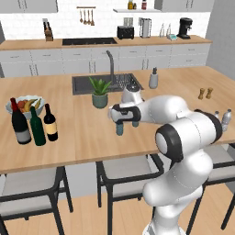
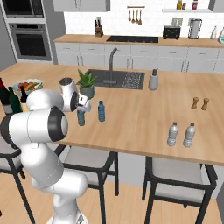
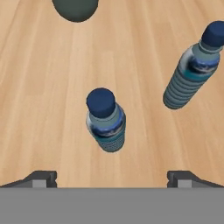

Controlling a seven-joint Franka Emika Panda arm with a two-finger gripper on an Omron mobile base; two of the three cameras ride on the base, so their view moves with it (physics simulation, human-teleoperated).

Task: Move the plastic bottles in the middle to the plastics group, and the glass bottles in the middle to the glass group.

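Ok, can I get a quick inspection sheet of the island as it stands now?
Surface: wooden island counter, with a sink set in it.
Job's things: two blue plastic bottles mid-counter, upright and apart: one below the end effector, the other beside it. Grey-clear bottle pair near the front edge. Yellowish-label wine bottle stands by the green bottle and the big dark wine bottle.
Clutter: potted plant, fruit bowl, soap dispenser, wooden shakers.
End effector: open, holding nothing.
Cables: nothing seen.
Surroundings: stools at the island, back counter with appliances.
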